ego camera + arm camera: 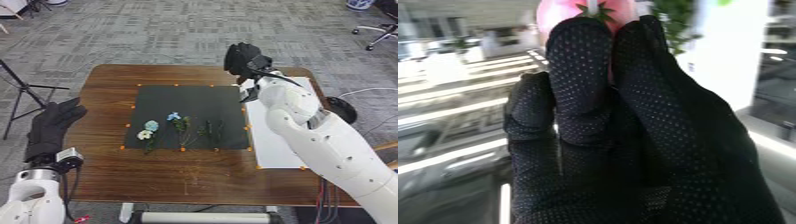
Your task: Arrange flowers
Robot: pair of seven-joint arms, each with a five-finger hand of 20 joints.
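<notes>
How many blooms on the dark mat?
3 that I can make out, all in the head view: a white bloom nearest the robot, a pale blue-green bloom just beyond it, and a blue bloom farther right. The dark stems may hide more.

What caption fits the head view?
Flowers on a black mat, right hand near the table's far edge, left hand open beside its left edge.

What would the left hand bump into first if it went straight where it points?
Probably nothing: the left hand's way looks free, over the left side of the table, though its height is hard to judge.
</notes>
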